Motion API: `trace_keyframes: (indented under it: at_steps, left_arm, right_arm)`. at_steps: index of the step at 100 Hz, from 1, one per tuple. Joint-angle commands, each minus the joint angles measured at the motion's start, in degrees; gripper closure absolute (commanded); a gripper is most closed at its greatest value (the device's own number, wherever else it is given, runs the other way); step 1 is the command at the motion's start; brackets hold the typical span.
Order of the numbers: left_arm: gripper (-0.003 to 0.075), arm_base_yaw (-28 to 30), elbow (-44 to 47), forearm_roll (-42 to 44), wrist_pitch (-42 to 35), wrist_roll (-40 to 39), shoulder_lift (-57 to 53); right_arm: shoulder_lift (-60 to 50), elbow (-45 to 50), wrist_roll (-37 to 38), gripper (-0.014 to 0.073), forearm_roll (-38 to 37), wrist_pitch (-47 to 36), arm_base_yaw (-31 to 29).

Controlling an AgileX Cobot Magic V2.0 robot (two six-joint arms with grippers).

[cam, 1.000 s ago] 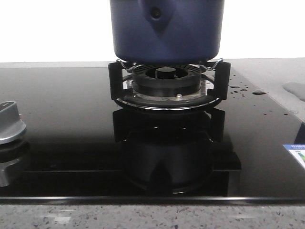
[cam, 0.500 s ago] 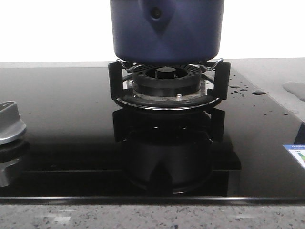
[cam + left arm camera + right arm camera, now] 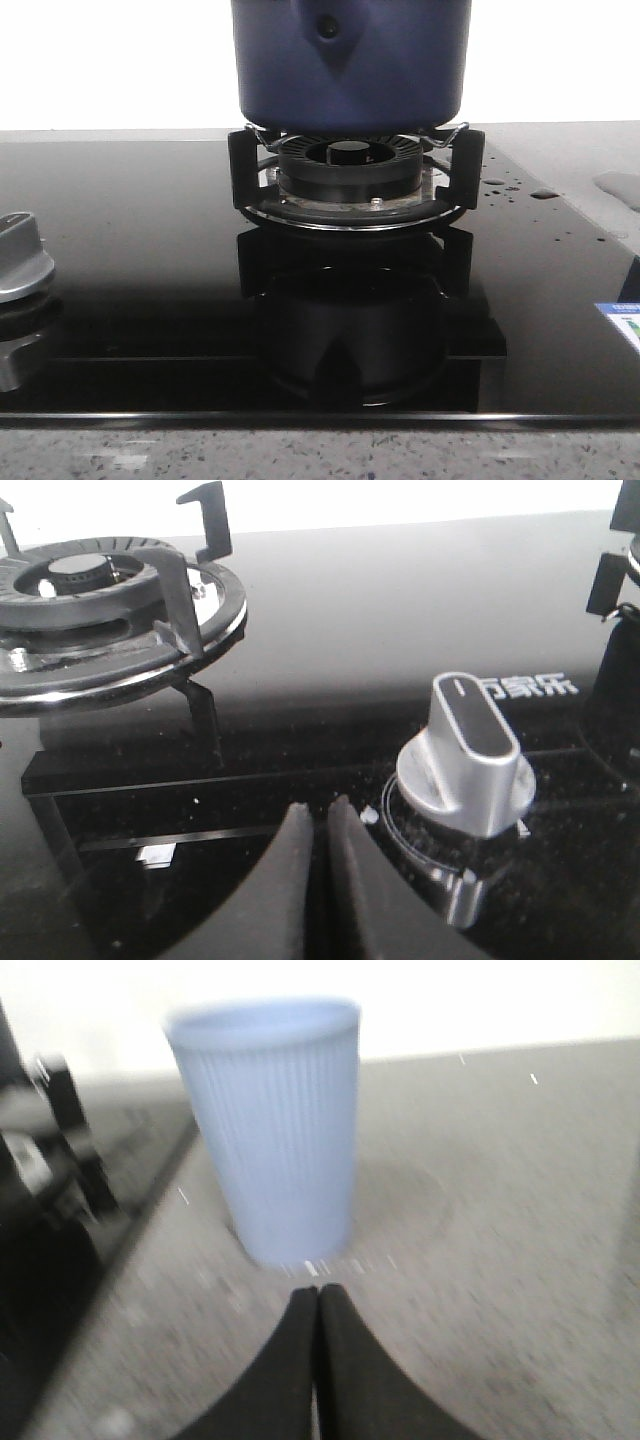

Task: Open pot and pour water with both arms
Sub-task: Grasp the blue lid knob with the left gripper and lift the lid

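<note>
The dark navy-blue pot stands on the burner's black supports at the top middle of the front view; its top and lid are cut off by the frame. Neither gripper shows in the front view. My left gripper is shut and empty, low over the black glass hob, next to a silver knob. My right gripper is shut and empty over the grey counter, just in front of a light blue ribbed cup that stands upright.
The black burner ring sits under the pot. A second, empty burner shows in the left wrist view. A silver knob is at the hob's left edge. Water drops and a puddle lie right of the burner.
</note>
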Motion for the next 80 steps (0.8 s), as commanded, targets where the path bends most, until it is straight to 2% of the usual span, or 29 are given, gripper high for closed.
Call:
trace_keyframes:
  at_steps: [1, 7, 16, 22, 28, 33, 41, 56, 73, 80]
  left_arm:
    - [0.0741, 0.16, 2.54, -9.08, -7.07, -0.54, -1.76]
    - [0.0741, 0.16, 2.54, -19.01, -9.75, -0.54, -1.76]
    - [0.0741, 0.16, 2.54, -27.31, -14.29, -0.54, -1.76]
    - [0.0741, 0.16, 2.4, -35.96, -16.91, -0.54, -1.76]
    - [0.0741, 0.16, 2.2, -47.46, -17.65, -0.54, -1.76]
    - [0.0741, 0.16, 1.97, -53.31, -18.15, -0.54, -1.76]
    - [0.0741, 0.04, 0.18, -52.38, -13.74, 0.09, -1.76]
    - [0.0741, -0.21, -5.57, -45.69, 3.33, 3.37, -0.33]
    - [0.074, -0.31, -10.12, -45.9, 10.44, 3.89, 5.2]
    - [0.074, -0.31, -12.19, -48.22, 14.99, 6.82, 8.3]
  right_arm:
    - [-1.25, 1.45, -0.39, 0.0657, 7.53, -10.21, -0.31]
    - [-1.14, 1.45, -0.39, 0.0657, 10.53, -11.81, -0.31]
    - [-1.14, 1.34, -0.39, 0.0657, 11.73, -12.96, -0.31]
    - [-1.14, 1.1, -0.39, 0.0657, 13.7, -14.36, -0.31]
    - [-1.14, -0.5, -0.39, 0.0657, 16.72, -14.01, -0.31]
    - [-1.14, -2.47, -0.39, 0.0657, 17.27, -11.87, -0.31]
    - [-1.03, -7.5, -0.39, 0.0657, 17.27, -1.22, -0.31]
    - [2.13, -18.6, -0.39, 0.0657, 17.27, 19.25, -0.31]
    - [9.8, -28.37, -0.39, 0.0657, 18.96, 38.04, -0.03]
    - [13.6, -31.36, -0.39, 0.0657, 20.92, 44.42, 0.54]
